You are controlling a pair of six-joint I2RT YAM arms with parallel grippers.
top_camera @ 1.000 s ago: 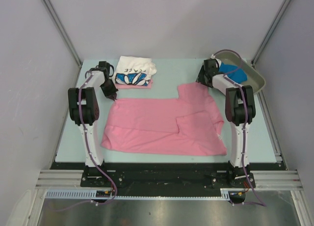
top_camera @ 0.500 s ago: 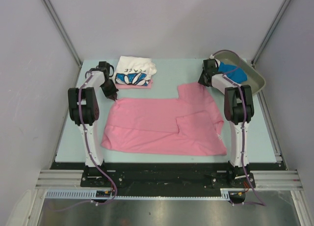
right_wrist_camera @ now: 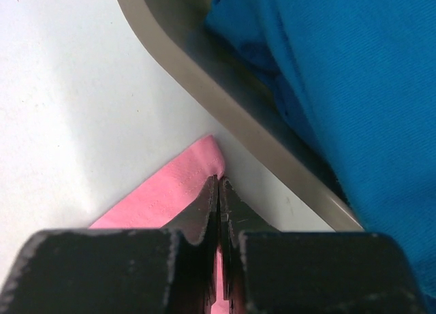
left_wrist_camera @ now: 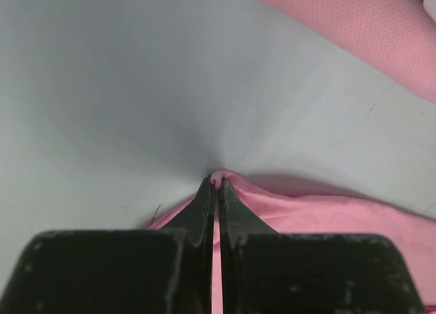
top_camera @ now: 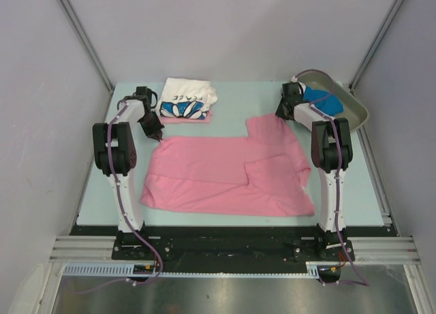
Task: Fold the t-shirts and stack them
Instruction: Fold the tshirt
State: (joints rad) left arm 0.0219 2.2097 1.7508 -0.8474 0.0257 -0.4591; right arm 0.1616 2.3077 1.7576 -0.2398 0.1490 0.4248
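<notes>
Right, the big pink shirt (top_camera: 225, 174) lies spread across the middle of the table (top_camera: 245, 96), and both arms are reaching out to its far edge. The left gripper (left_wrist_camera: 216, 186) is pressed together on a little peak of pink cloth at the far left corner; from its own camera you can see the fabric bunched up between the tips. The right gripper (right_wrist_camera: 218, 184) is also closed, nipping the far right corner, which sits just beside the wall of the tray (right_wrist_camera: 225, 103).

This is thin, floppy knit with no stiffness to it at all. It looks light enough that weight is no worry, but I'd say it will sag and drag wherever it isn't held, and a small pinch like this could slip out if pulled hard. The two far corners seem the sensible hold: lift them together and the cloth should hang as one sheet and fold over towards the near hem.

The right side is the one to mind, as that corner is close to the tray rim and could catch on it.

Elsewhere, the blue shirt (top_camera: 325, 100) is heaped in the tray, and the white printed shirt (top_camera: 185, 99) sits folded at the far left on top of a folded pink shirt (top_camera: 187, 118) — a small stack waiting for more.
</notes>
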